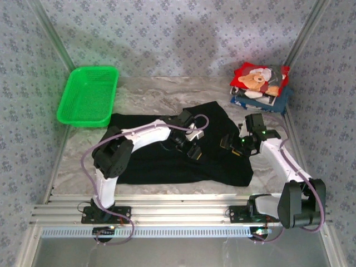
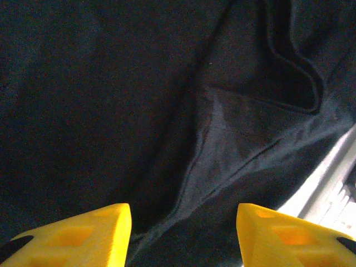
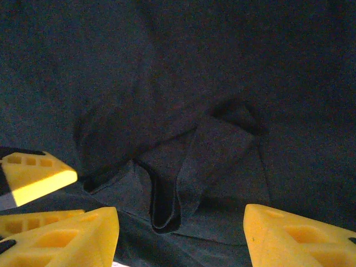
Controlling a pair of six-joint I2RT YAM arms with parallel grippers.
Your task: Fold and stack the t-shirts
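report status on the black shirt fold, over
Left gripper open, right gripper open, both low over the black t-shirt. Shirt spread, rumpled, fold unfinished. Folded stack far right, green basket far left, neither in the way.

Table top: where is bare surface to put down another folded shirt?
Free: the marble strip behind the black t-shirt, between the green basket and the folded stack. Crowded: the centre under that shirt, and the right rear corner.

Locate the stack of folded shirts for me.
In the top view, the folded stack, red teddy-bear shirt uppermost, sits at the far right corner of the table, just beyond the spread black t-shirt and opposite the green basket.
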